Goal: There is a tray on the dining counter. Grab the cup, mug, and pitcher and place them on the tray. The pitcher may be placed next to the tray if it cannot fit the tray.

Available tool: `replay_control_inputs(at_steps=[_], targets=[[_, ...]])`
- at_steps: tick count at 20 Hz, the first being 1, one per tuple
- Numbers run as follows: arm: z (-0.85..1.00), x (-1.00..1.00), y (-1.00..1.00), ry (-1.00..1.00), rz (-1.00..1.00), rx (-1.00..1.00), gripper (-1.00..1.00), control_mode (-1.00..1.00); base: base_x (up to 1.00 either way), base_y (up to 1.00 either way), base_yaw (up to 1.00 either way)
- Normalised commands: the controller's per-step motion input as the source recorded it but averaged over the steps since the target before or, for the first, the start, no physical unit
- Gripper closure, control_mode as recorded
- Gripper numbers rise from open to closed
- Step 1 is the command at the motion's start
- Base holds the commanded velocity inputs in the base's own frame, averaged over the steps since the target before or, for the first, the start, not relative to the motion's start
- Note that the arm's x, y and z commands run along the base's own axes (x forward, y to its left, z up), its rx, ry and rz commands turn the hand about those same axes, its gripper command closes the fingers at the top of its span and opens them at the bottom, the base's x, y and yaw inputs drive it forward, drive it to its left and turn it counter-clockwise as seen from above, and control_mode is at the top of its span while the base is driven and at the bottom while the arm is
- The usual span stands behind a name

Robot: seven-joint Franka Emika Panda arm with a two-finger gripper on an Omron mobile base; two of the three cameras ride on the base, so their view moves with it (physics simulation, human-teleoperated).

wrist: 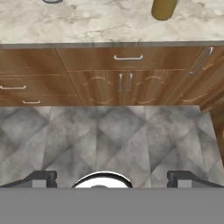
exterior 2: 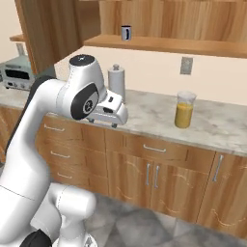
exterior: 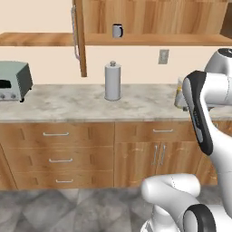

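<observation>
Reaching for the first item looks like the step in hand: nothing is held and the tool (wrist: 112, 177) hangs with its tips spread wide, looking down at the grey tiled floor (wrist: 109, 131) in front of the base cabinets (wrist: 122, 83).

Pitcher (exterior 2: 184, 110): upright on the marbled surface (exterior 2: 154, 116), toward its right end, closer to the front edge than to the back wall, and clear of anything around it. In the hand view only its lower part shows, at the top edge of that view. Mug (exterior 2: 126, 33): on the wooden wall shelf (exterior 2: 169, 45), near the shelf's middle, above the grey metal cylinder (exterior 2: 116, 82), which stands back on the surface. Toaster oven (exterior: 13, 81) sits at the surface's far left end.

Judgement: the pitcher is the nearest target.
- Raise the hand above the front edge before moving in, so the tips do not catch the drawer fronts.
- Approach level from the front and grip the glass body low to mid height.
- Keep it upright; it is partly filled and could slop.
- Lift straight up before swinging away.
</observation>
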Motion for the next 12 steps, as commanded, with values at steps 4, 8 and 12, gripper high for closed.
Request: replay_control_inputs(at_steps=[4, 8, 12], targets=[[0.00, 0.00, 0.00, 0.00, 0.00, 0.00, -1.00, 1.00, 1.00, 0.00, 0.00], [0.00, 0.00, 0.00, 0.00, 0.00, 0.00, -1.00, 1.00, 1.00, 0.00, 0.00], [0.00, 0.00, 0.00, 0.00, 0.00, 0.00, -1.00, 1.00, 0.86, 0.02, 0.00]])
